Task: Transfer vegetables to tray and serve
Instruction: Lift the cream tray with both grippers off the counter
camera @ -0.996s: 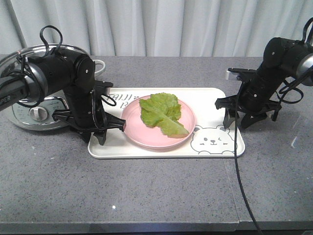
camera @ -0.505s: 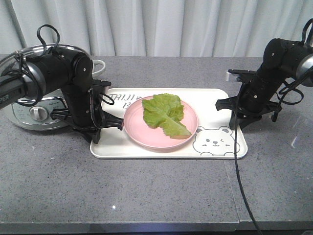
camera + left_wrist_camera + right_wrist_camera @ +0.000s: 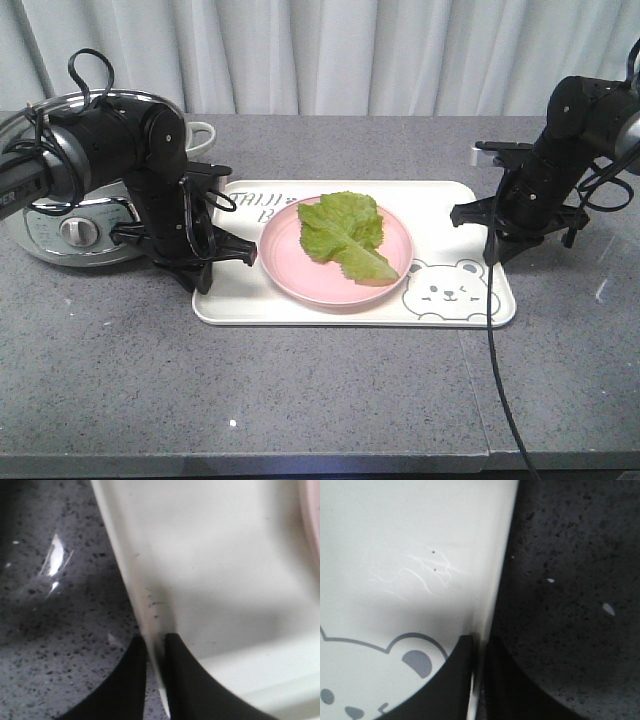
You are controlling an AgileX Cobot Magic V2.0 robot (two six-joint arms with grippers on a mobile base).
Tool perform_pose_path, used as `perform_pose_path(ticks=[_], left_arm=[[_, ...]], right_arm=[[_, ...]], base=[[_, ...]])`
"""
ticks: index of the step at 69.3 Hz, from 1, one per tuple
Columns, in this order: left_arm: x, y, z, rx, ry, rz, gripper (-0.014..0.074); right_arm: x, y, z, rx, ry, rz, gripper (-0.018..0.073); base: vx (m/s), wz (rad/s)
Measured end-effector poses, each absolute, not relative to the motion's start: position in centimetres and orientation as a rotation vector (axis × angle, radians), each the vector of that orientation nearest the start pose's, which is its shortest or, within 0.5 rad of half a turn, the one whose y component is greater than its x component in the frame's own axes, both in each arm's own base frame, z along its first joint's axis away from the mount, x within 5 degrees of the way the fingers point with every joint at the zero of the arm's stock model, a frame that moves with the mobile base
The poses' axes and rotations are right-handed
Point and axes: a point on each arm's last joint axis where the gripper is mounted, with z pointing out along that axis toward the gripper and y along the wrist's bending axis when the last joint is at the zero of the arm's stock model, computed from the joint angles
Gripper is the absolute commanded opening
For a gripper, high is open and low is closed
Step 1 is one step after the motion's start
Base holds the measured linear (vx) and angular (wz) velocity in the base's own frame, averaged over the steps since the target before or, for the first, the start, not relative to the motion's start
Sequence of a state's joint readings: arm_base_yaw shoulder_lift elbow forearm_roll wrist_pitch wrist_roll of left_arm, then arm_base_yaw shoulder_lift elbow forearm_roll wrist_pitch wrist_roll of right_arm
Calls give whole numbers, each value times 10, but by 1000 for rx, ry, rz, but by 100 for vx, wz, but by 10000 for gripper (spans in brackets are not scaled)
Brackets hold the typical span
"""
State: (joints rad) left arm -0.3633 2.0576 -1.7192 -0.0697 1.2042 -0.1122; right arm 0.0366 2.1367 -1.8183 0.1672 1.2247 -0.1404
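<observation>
The cream-white tray (image 3: 470,205) with the bear face lies across the grey counter in the front view. On it stands a round pink plate (image 3: 285,262) carrying the green lettuce leaf, the vegetables (image 3: 345,235). My left gripper (image 3: 207,270) is shut on the tray's left rim; the left wrist view shows that rim (image 3: 150,610) pinched between the two black fingers of the left gripper (image 3: 156,645). My right gripper (image 3: 493,248) is shut on the tray's right rim (image 3: 492,595), and the right gripper (image 3: 479,647) clamps it beside the bear's ear.
A silver rice cooker (image 3: 70,225) with a glass lid stands at the left, right behind my left arm. A white curtain (image 3: 330,55) hangs behind the counter. A black cable (image 3: 495,370) trails from the right arm to the counter's front edge.
Both arms have shifted to the right with the tray held between them. The plate and leaf rode along on it, and the tray's near edge sits slightly closer to the front.
</observation>
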Motion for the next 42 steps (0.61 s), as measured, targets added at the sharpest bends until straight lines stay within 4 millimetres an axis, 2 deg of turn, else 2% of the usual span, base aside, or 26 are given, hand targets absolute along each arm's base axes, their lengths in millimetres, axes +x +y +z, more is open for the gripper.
perform_pose_path(ticks=[20, 42], left_arm=[[399, -166, 235, 382, 2993, -205, -7], [404, -179, 273, 430, 2893, -250, -7]], right_arm=[[438, 17, 237, -167, 2962, 196, -6], [425, -3, 275, -105, 2885, 177, -6]], base=[[0, 0], [0, 0]])
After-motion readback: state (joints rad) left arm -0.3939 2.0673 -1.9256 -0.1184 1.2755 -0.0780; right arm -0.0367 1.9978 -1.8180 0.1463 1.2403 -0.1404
